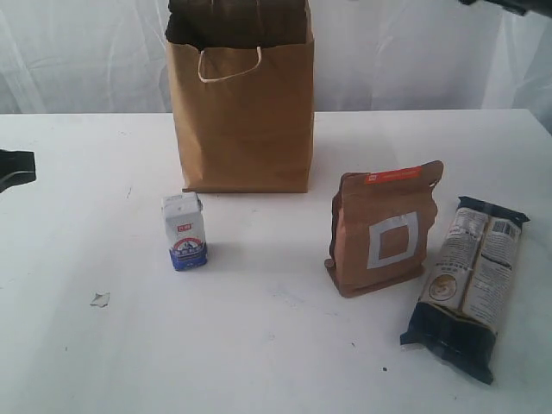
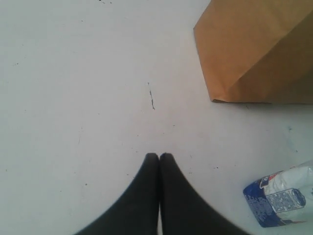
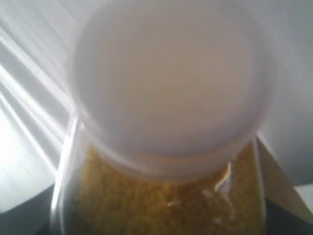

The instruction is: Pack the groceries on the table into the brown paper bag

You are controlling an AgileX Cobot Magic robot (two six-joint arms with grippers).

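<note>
The brown paper bag [image 1: 241, 112] stands upright at the back of the table [image 1: 276, 345]. In front of it are a small white-blue carton [image 1: 184, 231], a copper-brown pouch [image 1: 385, 228] and a long dark-blue/cream packet [image 1: 470, 280] lying flat. The right wrist view is filled by the yellow bottle [image 3: 166, 200] with its white cap [image 3: 168, 83], and my right gripper [image 3: 156, 223] is shut on the bottle. My left gripper [image 2: 159, 155] is shut and empty, low over bare table, with the carton [image 2: 279, 200] and a corner of the bag [image 2: 259, 49] to one side of it.
A small scrap of paper [image 1: 100, 299] lies on the table at the front left. Part of the left arm [image 1: 15, 168] shows at the left edge of the exterior view. A dark piece of the right arm [image 1: 507, 5] shows at the top right.
</note>
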